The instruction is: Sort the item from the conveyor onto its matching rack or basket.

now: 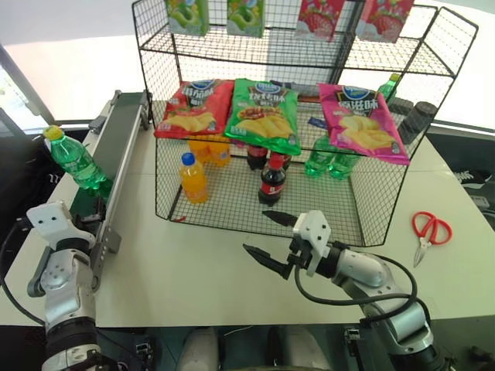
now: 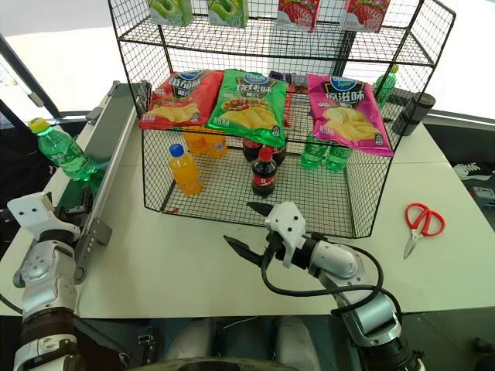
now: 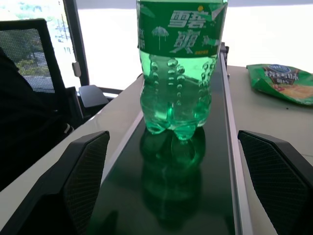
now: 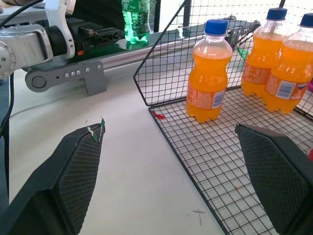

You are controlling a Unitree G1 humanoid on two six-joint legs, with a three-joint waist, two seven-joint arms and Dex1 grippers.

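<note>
While clear-green plastic soda bottle [image 1: 76, 161] stands ungrasped on dark green conveyor belt [image 1: 116, 151] | left gripper [image 3: 186, 186] wide, empty | right gripper [image 1: 268, 239] wide, empty | pick, black wire-mesh rack [image 1: 371, 209] placement pending

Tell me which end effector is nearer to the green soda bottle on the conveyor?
Left. The left end effector faces the green soda bottle on the conveyor; the right end effector hovers before the rack.

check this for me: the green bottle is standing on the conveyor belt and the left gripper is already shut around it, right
Not quite. The green bottle does stand on the conveyor belt, but the left gripper is open, its fingers apart on either side and short of the bottle, as the left wrist view shows.
</note>
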